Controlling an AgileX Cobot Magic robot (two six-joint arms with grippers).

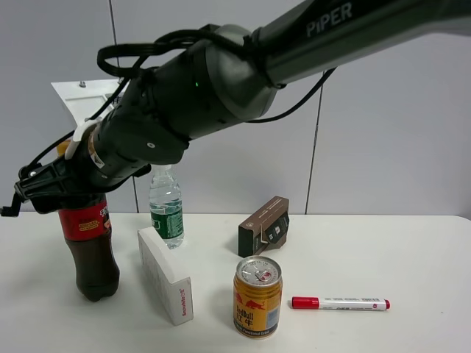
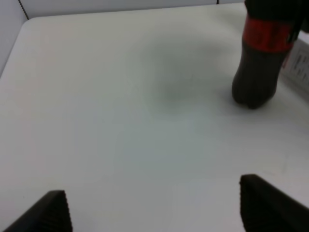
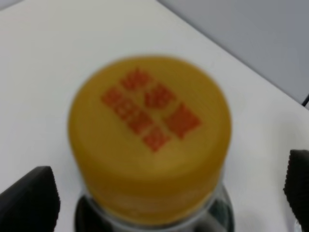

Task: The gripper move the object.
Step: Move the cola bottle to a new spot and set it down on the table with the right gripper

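The cola bottle (image 1: 90, 250), with dark liquid and a red label, stands upright at the table's left. Its orange-yellow cap (image 3: 149, 137) fills the right wrist view. My right gripper (image 1: 51, 187) reaches across from the upper right and sits over the bottle's top. In the right wrist view, my right gripper (image 3: 169, 193) has its dark fingertips (image 3: 29, 198) wide apart on either side of the neck, not visibly touching it. My left gripper (image 2: 152, 203) is open and empty over bare table, and the bottle (image 2: 258, 63) stands well beyond it.
A green-labelled water bottle (image 1: 166, 206) stands behind a white box (image 1: 165, 276), just right of the cola bottle. A Red Bull can (image 1: 257, 296), a dark brown box (image 1: 263, 226) and a red-capped marker (image 1: 340, 303) lie at the middle and right of the table.
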